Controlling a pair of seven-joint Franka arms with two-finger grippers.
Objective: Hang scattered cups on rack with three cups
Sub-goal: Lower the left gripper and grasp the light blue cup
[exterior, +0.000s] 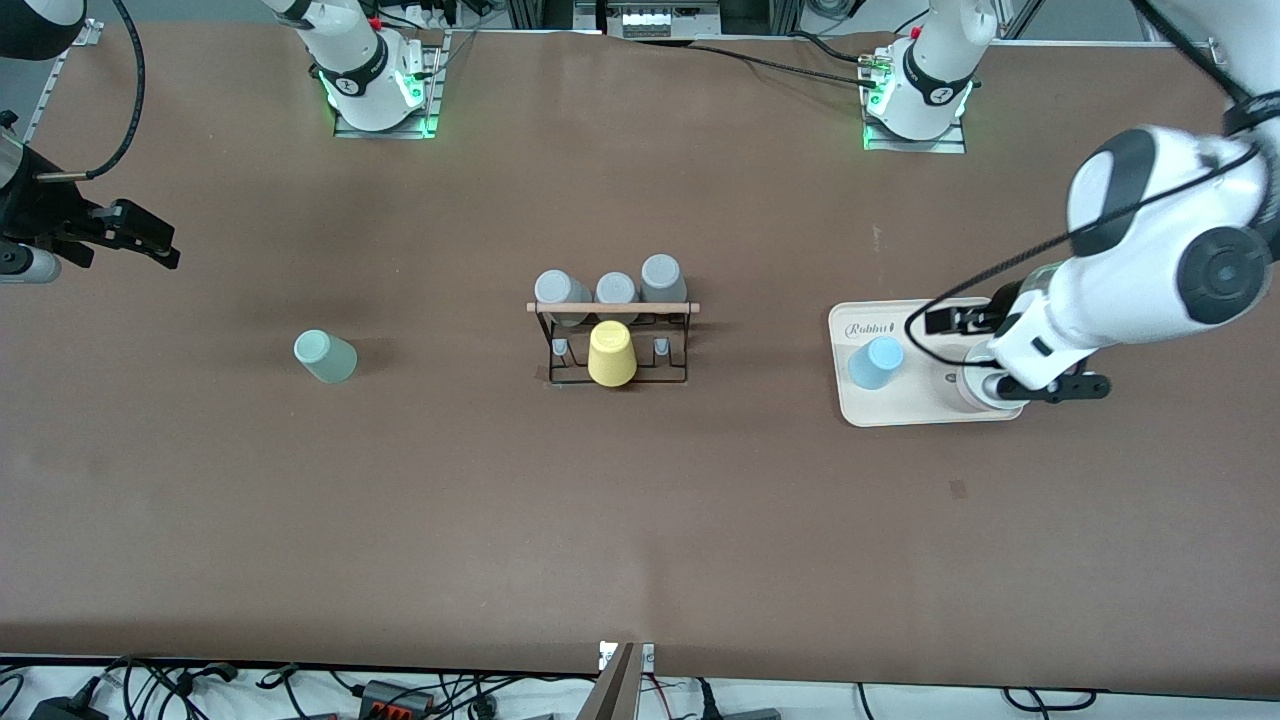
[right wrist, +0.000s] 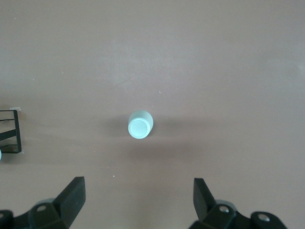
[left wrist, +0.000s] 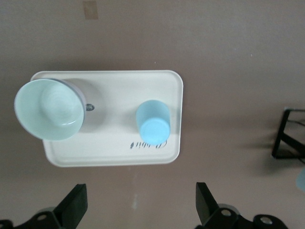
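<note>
Quick count of what's on the brown surface (exterior: pixel 640 520): one yellow cup (exterior: pixel 611 354), three grey cups (exterior: pixel 611 287), one mint green cup (exterior: pixel 324 356), one light blue cup (exterior: pixel 875 362), one rack (exterior: pixel 612 340), one cream tray (exterior: pixel 905 405).

Going near to far in the front view: the tray sits toward the left arm's end, with the light blue cup upside down on it. The mint green cup stands upside down by itself on the bare surface toward the right arm's end, well apart from the rack. The rack is in the middle, yellow cup hanging on its near row, the three grey ones in a row just past the wooden rod (exterior: pixel 612 307).

The left gripper (exterior: pixel 1010 385) hangs over the tray, fingers spread wide, nothing in them. The right gripper (exterior: pixel 120 232) is up at the edge of the front view near the right arm's end, fingers wide apart and empty too.

What the wrist views add: the left wrist view shows a wide pale green bowl (left wrist: pixel 47 109) on the tray beside the blue cup, which the arm mostly covers in the front view. The right wrist view looks straight down on the mint cup's base, with a corner of the rack at the edge.
</note>
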